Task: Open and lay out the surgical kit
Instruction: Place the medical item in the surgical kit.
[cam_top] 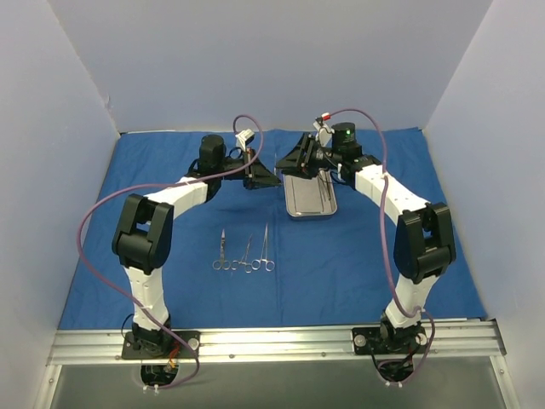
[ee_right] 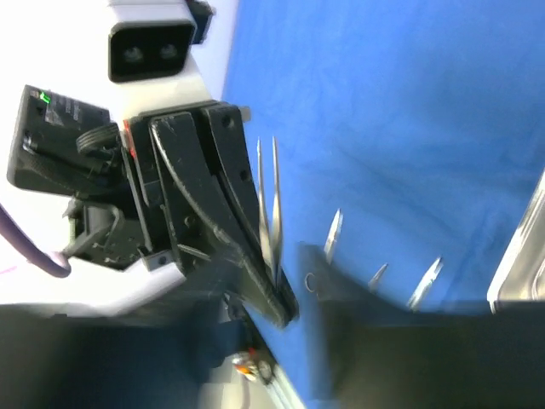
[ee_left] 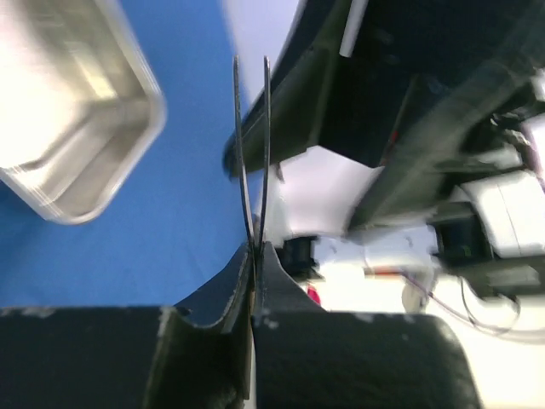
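Top view: the blue cloth wrap [cam_top: 153,256] is spread flat over the bench, so the opening step is judged done. The steel tray [cam_top: 303,203] is set near the far edge of the bench, about centre. Three ring-handled instruments [cam_top: 247,257] are laid in a row mid-bench, rings toward the near edge, close but apart. The left gripper [cam_top: 262,176] and right gripper [cam_top: 300,160] are held near each other by the tray's far-left corner. Step judged: laying out, with one tool held in the air.

Left wrist view: the tweezers [ee_left: 255,230] are pinched in the left pincer, jaws closed tight on them, prongs splayed and pointing away. The tray is seen at the upper left, over blue cloth. The right gripper's black body is just beyond the prongs. Contact with them cannot be told.

Right wrist view: the right pincer's own fingers are blurred at the bottom. A narrow gap is seen between them and nothing is seen clamped there. The left gripper with the tweezers fills the middle. Three instrument tips show lower right, and the tray rim is at the right edge.

Next move, as judged: the right pincer is to be backed clear of the prongs. The tweezers are then to be carried to the row and laid on bare cloth beside an outer instrument. In the way are the right gripper close by, the tray just beside, and the looping purple cables [cam_top: 94,221].
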Robot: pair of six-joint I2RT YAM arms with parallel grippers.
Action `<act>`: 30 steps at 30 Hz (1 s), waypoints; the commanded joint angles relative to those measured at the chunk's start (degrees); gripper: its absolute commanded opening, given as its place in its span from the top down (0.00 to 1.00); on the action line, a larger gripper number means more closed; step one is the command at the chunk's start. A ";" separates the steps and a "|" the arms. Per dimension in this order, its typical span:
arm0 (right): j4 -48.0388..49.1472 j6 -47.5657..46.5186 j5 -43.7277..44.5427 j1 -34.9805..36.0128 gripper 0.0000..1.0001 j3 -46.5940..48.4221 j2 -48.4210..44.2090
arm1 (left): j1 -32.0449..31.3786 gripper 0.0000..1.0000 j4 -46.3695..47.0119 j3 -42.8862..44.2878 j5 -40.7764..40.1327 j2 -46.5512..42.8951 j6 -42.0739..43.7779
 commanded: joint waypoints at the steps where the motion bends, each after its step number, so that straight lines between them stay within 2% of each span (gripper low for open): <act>1: -9.16 -5.50 3.74 0.42 0.37 5.93 -1.75 | 2.49 0.98 -19.33 2.25 -9.82 -6.92 13.78; 2: -19.47 -8.13 9.94 0.15 0.28 8.03 -1.83 | 2.93 0.98 -40.48 4.18 -14.66 -8.08 27.24; 3: -24.97 -14.07 13.74 -0.02 0.20 13.28 -1.57 | 2.93 0.98 -48.00 5.42 -19.85 -9.04 32.08; 4: -29.37 -16.65 17.26 -0.02 0.16 15.85 -1.31 | 2.84 0.98 -52.07 5.61 -28.34 -11.49 37.52; 5: -36.20 -19.03 19.90 0.06 0.15 17.88 -0.96 | 2.93 0.98 -57.07 3.78 -32.43 -12.91 38.97; 6: -38.62 -22.10 23.41 -0.02 0.14 20.07 -0.52 | 3.02 0.98 -58.95 2.46 -35.60 -13.97 40.03; 8: -42.58 -23.70 25.63 -0.20 0.13 20.45 -0.52 | 2.76 0.98 -64.82 -0.53 -44.45 -16.78 41.70; 10: -42.86 -24.94 25.82 -0.38 0.13 18.97 -1.74 | 1.62 0.98 -68.44 -2.21 -49.67 -19.15 41.88; 11: -42.60 -24.94 25.30 -0.29 0.13 18.26 -2.44 | 1.18 0.98 -72.64 -2.56 -55.18 -19.86 41.53; 13: -40.15 -24.16 23.54 -0.20 0.13 13.28 -5.69 | -0.57 0.98 -74.61 -5.02 -60.31 -21.79 40.83; 17: -35.49 -21.26 20.99 -0.20 0.13 5.79 -10.71 | -0.67 0.98 -76.72 -11.61 -64.36 -23.38 36.45; 18: -35.22 -21.25 20.46 -0.11 0.12 4.73 -12.19 | -0.67 0.98 -76.72 -12.66 -67.42 -23.55 36.08; 21: -34.78 -22.65 20.19 -0.02 0.12 1.64 -13.79 | -0.76 0.98 -72.95 -18.11 -68.76 -25.22 36.34; 25: -36.09 -24.76 21.07 -0.20 0.12 1.38 -13.17 | -1.11 0.98 -74.17 -16.64 -70.96 -21.20 36.95; 30: -35.48 -25.38 21.60 -0.55 0.12 2.17 -11.86 | -1.20 0.98 -75.14 -16.45 -69.21 -17.14 37.67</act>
